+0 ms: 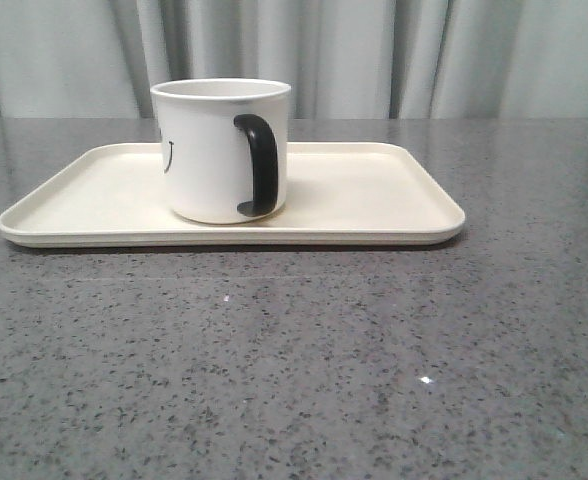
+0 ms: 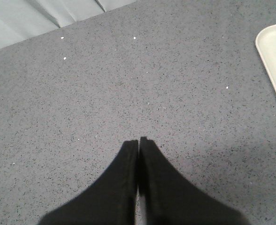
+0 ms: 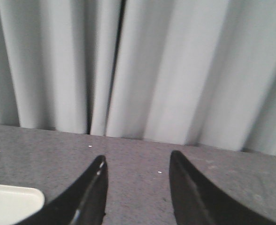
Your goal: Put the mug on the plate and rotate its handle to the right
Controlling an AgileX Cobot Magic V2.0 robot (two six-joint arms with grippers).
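From the front, the white mug [image 1: 221,150] stands upright on the cream plate [image 1: 374,195], left of its middle. Its black handle [image 1: 258,165] faces me, a bit to the right. I think the mug needs a small turn so the handle points fully right. I should grip the rim softly and twist slowly so it stays on the plate. Only part of the smiley face shows.

My left claw [image 2: 139,140] is pressed together, empty, over bare table, with a plate corner [image 2: 275,56] nearby.

My right claw [image 3: 135,164] is spread apart, empty, facing the curtain [image 3: 175,65]. No mug shows in either wrist view.
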